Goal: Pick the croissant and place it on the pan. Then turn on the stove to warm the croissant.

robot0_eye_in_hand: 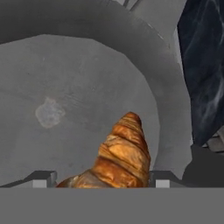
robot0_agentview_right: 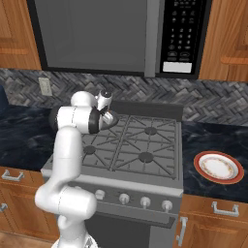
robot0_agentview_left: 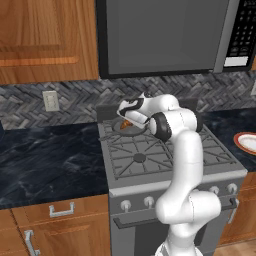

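Croissant first: it sits between the two fingers, which are clamped on its flanks, one pointed end sticking out ahead of them. Right beneath it is the grey floor of the pan, and from the left base camera I can just make out a sliver of orange pastry under the hand, above the pan on the rear left burner of the stove. So the croissant is held directly over the pan; whether it already touches the pan floor I cannot tell.

To my eye the carry is finished and the step in hand is the set-down. Doing it well means lowering straight down until the pastry rests on the flat floor, not on the sloping rim, which lies close to the tip on one side. A small shift toward the pan's middle before letting go would give more margin. Then part the fingers fully and lift vertically, so the soft crust is not dragged or tipped out.

After that comes the row of knobs on the stove's front; the knob that feeds this rear left burner must be chosen.
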